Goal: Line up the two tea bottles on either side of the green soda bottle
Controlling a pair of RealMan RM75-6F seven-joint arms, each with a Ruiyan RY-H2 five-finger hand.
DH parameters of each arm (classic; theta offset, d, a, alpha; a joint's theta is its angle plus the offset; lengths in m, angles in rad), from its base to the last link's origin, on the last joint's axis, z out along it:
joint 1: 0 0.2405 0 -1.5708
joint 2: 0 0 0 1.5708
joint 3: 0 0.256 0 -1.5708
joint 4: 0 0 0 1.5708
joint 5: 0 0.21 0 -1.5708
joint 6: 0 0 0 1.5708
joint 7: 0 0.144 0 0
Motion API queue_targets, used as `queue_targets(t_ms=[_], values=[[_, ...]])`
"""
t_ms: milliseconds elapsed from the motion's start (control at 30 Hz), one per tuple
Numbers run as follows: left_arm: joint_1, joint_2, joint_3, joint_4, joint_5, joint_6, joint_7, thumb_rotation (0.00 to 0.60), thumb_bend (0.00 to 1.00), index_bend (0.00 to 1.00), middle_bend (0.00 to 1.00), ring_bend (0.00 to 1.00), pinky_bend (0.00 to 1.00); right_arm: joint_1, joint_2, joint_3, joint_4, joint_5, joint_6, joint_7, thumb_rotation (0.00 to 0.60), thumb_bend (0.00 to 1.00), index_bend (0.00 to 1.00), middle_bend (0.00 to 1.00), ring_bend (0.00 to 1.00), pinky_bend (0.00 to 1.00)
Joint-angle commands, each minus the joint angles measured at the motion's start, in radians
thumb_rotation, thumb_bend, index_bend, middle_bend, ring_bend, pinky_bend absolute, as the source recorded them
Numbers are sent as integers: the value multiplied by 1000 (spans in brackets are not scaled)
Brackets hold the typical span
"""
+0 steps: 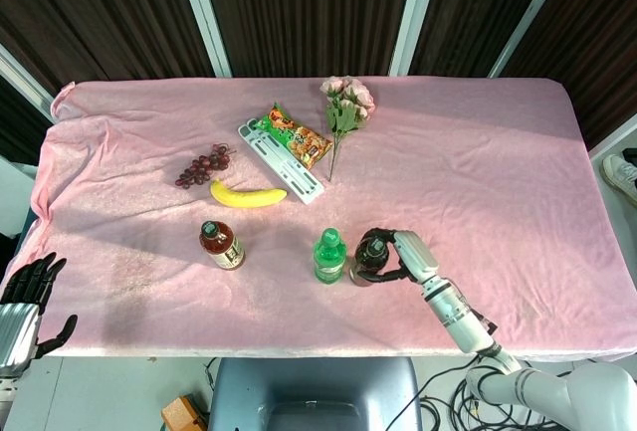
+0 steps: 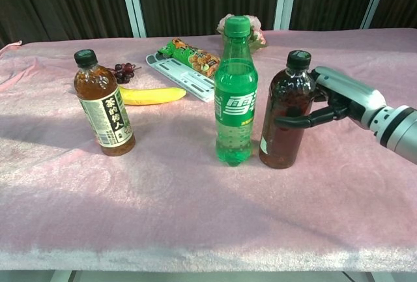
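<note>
The green soda bottle point(image 1: 329, 257) point(image 2: 236, 93) stands upright near the table's front edge. Close on its right stands a dark tea bottle point(image 1: 370, 256) point(image 2: 285, 116), almost touching it. My right hand point(image 1: 410, 255) point(image 2: 335, 96) is loosening its grip on that bottle around its middle from the right, one finger across its front. The second tea bottle point(image 1: 221, 245) point(image 2: 104, 107), with a white label, stands apart to the left of the soda bottle with a wide gap between them. My left hand point(image 1: 25, 300) hangs off the table's front left corner, fingers spread and holding nothing.
Behind the bottles lie a banana point(image 1: 247, 195) point(image 2: 151, 95), a bunch of grapes point(image 1: 204, 165), a white rack point(image 1: 284, 164) with a snack packet point(image 1: 299, 137) point(image 2: 192, 57), and pink flowers point(image 1: 345, 103). A pink cloth point(image 1: 498, 152) covers the table.
</note>
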Motion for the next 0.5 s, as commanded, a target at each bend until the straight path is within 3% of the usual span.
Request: queue_targets(t_ms=[33, 100, 267, 400, 500], values=[[0, 0, 0, 0, 1, 0, 0, 600, 358, 0, 0, 0, 74, 1, 13, -10, -9, -6, -8, 8, 600, 290, 274, 336, 337, 380], [0, 0, 1, 0, 2, 1, 0, 600, 358, 0, 0, 0, 74, -2, 19, -12, -13, -8, -3, 11, 600, 290, 158, 271, 287, 357], [0, 0, 1, -1, 3, 1, 2, 600, 358, 0, 0, 0, 74, -7, 33, -18, -23, -17, 12, 21, 600, 290, 26, 200, 240, 348], [0, 0, 1, -1, 3, 1, 0, 600, 358, 0, 0, 0, 74, -24, 69, -34, -52, -34, 43, -27, 600, 290, 0, 151, 204, 329], [-1, 5, 2, 1, 2, -2, -20, 600, 358, 0, 0, 0, 74, -76, 119, -57, -88, -65, 141, -136, 600, 290, 0, 128, 185, 314]])
